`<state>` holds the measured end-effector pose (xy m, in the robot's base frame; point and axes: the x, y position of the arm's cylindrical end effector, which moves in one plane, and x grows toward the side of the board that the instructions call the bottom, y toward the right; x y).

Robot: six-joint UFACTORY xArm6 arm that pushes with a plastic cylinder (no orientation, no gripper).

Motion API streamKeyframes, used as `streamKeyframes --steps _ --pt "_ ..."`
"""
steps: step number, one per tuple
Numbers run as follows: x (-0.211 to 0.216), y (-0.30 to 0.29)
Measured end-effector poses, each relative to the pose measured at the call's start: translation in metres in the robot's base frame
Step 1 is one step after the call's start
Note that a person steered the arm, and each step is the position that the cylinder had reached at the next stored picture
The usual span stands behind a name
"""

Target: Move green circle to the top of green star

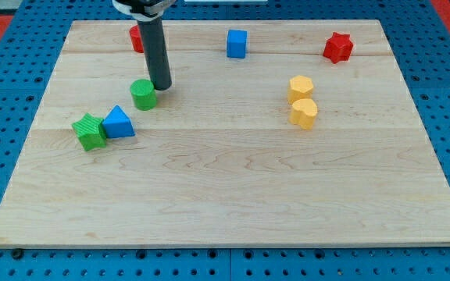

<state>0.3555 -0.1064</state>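
Nearest, at the left, the green star (90,131) touches the blue triangle (118,122). Just beyond sits the green circle (143,94), my tip (161,87) right beside it on its right. No jaws here, only a rod. Farther right are two yellow blocks (302,101).

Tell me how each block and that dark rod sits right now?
my tip: on the board, at the green circle's upper right
green circle: upright, apart from the star
green star: touching the blue triangle
blue triangle: beside the star
red block: partly hidden by the rod
blue cube: alone
red star: alone
two yellow blocks: touching
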Motion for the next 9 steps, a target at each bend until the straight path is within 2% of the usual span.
streamKeyframes --steps 1,2,4,6,9 --pt "0.0 0.0" --pt "0.002 0.03" --pt "0.036 0.022" --pt "0.01 -0.029" --pt "0.0 -0.049"
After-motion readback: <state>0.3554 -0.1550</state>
